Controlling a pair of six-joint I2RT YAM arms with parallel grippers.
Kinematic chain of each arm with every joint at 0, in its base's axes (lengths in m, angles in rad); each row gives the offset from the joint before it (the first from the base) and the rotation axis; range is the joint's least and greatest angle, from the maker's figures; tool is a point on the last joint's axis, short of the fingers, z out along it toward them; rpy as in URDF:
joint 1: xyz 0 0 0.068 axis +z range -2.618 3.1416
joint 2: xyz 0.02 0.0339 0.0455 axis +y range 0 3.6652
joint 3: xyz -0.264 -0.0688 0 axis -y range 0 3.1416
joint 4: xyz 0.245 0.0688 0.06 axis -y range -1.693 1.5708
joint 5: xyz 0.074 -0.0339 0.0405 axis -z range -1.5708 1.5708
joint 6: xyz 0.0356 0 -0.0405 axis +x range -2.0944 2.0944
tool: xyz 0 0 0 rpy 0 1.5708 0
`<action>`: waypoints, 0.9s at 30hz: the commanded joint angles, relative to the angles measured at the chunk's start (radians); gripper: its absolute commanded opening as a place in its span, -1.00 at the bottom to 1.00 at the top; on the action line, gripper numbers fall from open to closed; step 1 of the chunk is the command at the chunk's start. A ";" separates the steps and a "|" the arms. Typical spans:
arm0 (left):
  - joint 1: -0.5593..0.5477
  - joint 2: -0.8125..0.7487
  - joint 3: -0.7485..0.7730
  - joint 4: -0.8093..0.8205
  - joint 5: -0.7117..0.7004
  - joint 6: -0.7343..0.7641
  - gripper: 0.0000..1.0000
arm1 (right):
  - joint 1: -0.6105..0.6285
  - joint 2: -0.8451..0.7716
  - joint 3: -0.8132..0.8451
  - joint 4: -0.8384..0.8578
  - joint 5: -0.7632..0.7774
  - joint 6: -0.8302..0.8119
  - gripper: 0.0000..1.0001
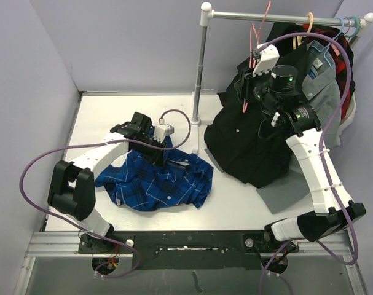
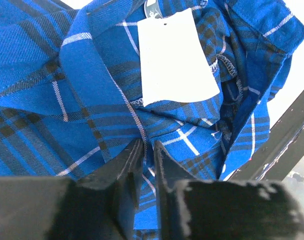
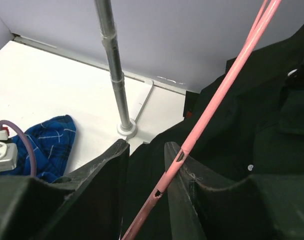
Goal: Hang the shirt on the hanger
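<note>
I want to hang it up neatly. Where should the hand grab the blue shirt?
Probably the collar fold beside the white tag, coming down from above. The shirt lies crumpled on the table, and that fold sits on top, thick and raised enough to pinch.

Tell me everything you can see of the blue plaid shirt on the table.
The shirt is royal-blue woven cloth with thin white and dark plaid lines. It lies crumpled in a heap on the white table, near the rack pole, not on any hanger. A blank white tag shows among its folds. The left gripper has its fingers closing at a fold.
</note>
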 commanded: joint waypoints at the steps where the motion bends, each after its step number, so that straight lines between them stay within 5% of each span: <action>1: -0.007 0.025 0.074 -0.027 0.034 0.015 -1.00 | -0.019 -0.023 0.070 -0.004 -0.043 -0.062 -1.00; 12: -0.013 -0.010 0.118 -0.108 0.081 0.057 -1.00 | -0.030 -0.055 0.078 0.055 -0.146 -0.048 -1.00; 20: -0.022 -0.120 0.175 -0.277 0.217 0.261 -1.00 | -0.029 -0.390 -0.202 -0.095 -0.318 0.032 -1.00; 27: -0.022 -0.133 0.201 -0.315 0.223 0.278 -1.00 | -0.028 -0.643 -0.319 -0.273 -0.553 0.058 -1.00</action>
